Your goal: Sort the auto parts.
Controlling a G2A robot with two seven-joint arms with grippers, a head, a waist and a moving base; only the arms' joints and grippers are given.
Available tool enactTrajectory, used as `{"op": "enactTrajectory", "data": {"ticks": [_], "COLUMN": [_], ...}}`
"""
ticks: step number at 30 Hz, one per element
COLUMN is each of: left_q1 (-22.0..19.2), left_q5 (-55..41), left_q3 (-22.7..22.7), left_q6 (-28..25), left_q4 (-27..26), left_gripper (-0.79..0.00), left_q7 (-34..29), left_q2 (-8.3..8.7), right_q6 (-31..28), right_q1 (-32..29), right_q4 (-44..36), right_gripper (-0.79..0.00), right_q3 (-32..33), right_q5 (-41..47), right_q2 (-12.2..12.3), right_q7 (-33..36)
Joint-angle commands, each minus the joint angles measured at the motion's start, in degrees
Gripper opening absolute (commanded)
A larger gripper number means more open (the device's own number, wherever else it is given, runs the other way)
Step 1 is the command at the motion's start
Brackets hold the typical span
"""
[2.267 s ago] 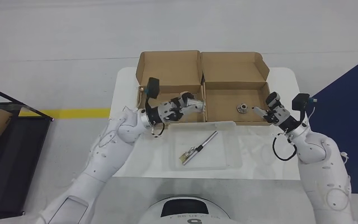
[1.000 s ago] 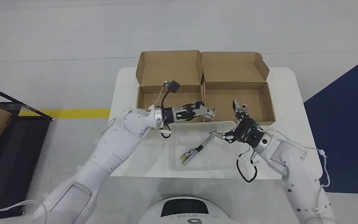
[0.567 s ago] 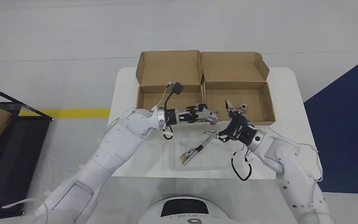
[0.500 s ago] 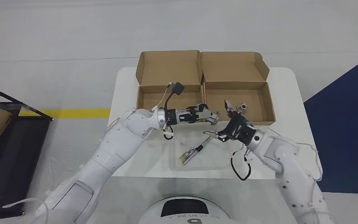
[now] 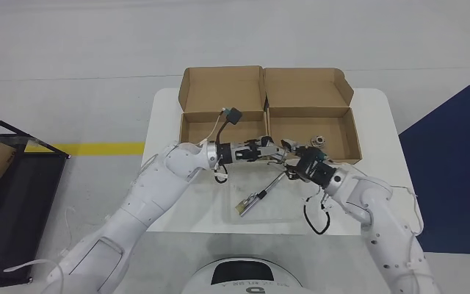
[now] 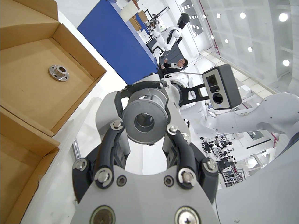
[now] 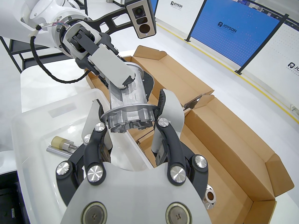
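Left gripper [image 6: 146, 117] has the metal sleeve [image 7: 127, 89] pinched across its barrel, fingers [image 7: 109, 64] clamped on opposite sides. The sleeve is held off the counter [image 5: 165, 117], over the front walls of the 2 cardboard boxes near where they meet, just past the far rim of the clear tray [image 5: 294, 209]. Its bore faces the left wrist camera. The toothed flange end points toward the right arm.

Right gripper [image 7: 130, 108] is nose-to-nose with the left one at that flange end. Its fingers [image 7: 171, 108] are spread, 1 on each side of the flange and very close to it. Can't tell if either actually touches the metal. So the grip I can see is the left arm's.

Right box [image 5: 341, 132]: lid open, 1 small round flange [image 5: 319, 140] lying flat on the floor near the front wall, hole up. Left box [image 5: 198, 128]: lid open, with the left forearm across its front part. The boxes sit side by side, touching, at the far side of the counter.

The tray is on the counter just in front of the boxes. 1 slim rod [image 5: 262, 193] lies in it diagonally, with a separate shorter part beside it, its pale stubby end toward the robot.
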Motion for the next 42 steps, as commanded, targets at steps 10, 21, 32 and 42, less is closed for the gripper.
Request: {"op": "enactTrajectory", "data": {"ticks": [10,21,32,42], "left_q1": [0.29,5.10,14.53,16.71], "left_q5": [1.07,3.93,5.01,8.95], "left_q3": [-0.62,-7.70,-14.80,-16.10], "left_q6": [-0.15,-2.87,-2.41,-2.09], "left_q4": [-0.08,-5.42,-18.16,-21.17], "left_gripper": [0.000,0.000,0.000,0.000], "left_q7": [1.28,3.84,0.45,1.19], "left_q2": [0.07,2.44,5.49,6.14], "right_q6": [-0.76,9.18,11.53,19.70], "right_q1": [-0.29,1.32,9.80,18.86], "right_q4": [1.48,9.30,13.59,14.46], "right_gripper": [-0.785,-0.785,-0.785,-0.785], "right_q3": [2.10,8.55,7.04,-3.76], "right_q5": [2.75,7.28,17.70,6.45], "right_q2": [0.40,0.62,0.51,-0.33], "right_q7": [-0.20,6.86,28.26,46.05]}}
